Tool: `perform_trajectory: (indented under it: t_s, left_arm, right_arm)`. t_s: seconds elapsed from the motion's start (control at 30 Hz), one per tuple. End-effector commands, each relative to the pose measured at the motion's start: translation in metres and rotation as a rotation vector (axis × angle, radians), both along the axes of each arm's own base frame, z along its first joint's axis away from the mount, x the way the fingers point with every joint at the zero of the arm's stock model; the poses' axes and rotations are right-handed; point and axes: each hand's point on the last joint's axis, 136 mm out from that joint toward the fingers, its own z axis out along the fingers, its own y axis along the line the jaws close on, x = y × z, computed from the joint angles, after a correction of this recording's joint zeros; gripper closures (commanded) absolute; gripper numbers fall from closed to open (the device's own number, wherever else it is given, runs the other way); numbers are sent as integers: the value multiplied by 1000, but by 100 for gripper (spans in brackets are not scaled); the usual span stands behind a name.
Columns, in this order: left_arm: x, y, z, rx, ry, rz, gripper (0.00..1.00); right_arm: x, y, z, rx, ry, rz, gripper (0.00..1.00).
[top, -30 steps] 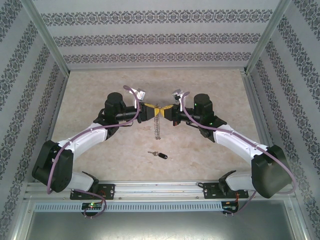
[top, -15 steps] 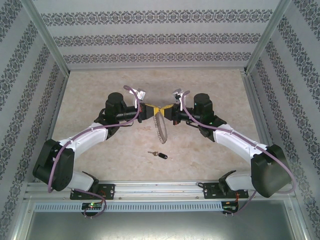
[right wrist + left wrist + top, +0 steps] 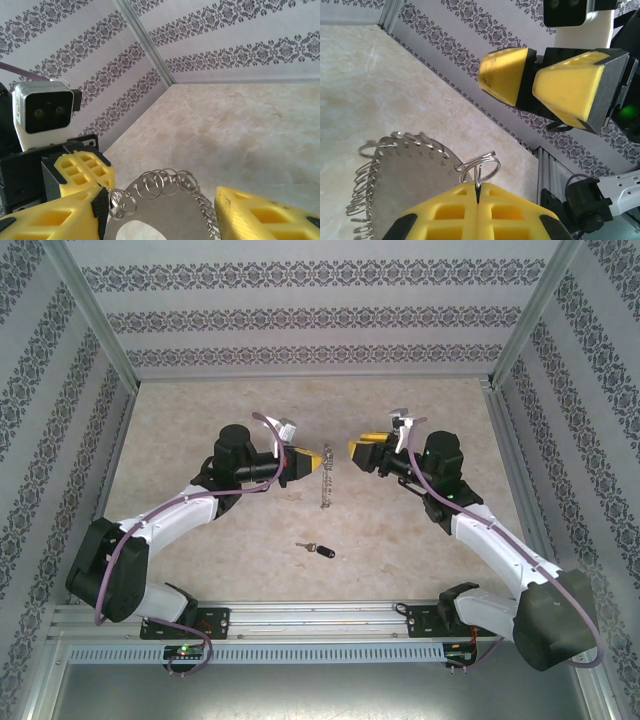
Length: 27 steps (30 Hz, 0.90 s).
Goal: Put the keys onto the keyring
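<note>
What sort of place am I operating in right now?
Probably a purpose-built robot test booth, not a real room: flat wallpaper-patterned panels on three sides, bare aluminium frame posts at the corners, and a marble-look tabletop with an aluminium mounting rail along its near edge.

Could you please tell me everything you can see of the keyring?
The keyring is a flat, matte grey metal disc with small holes along its rim, each carrying a shiny wire split ring, so the edge looks fringed. The right wrist view shows what looks like an opening cut in the plate. It hangs upright, edge-on to the top camera, seemingly clear of the table. The left gripper is shut on one rim ring, the only contact visible. The right gripper is open, apart from it.
</note>
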Motion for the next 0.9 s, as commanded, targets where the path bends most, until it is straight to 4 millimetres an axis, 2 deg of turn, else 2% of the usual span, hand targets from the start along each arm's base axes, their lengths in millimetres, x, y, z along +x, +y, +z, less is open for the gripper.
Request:
perform_trajectory:
  t_s: [0.0,0.13,0.53,0.87]
  left_arm:
    - [-4,-3,29,-30,-180,-25,100]
    - [-6,-1,33,-52,-258,-17,100]
    - [0,-5,33,-55,-209,-22,100]
    - [-6,-7,44,-73,-215,-52,100]
  right_arm:
    - [-6,-1,0,45,11,-1,41]
    - [-18,7,2,80,15,39,42]
    - [-48,53,14,135,25,201,45]
    - [-37,71,16,134,31,232,45]
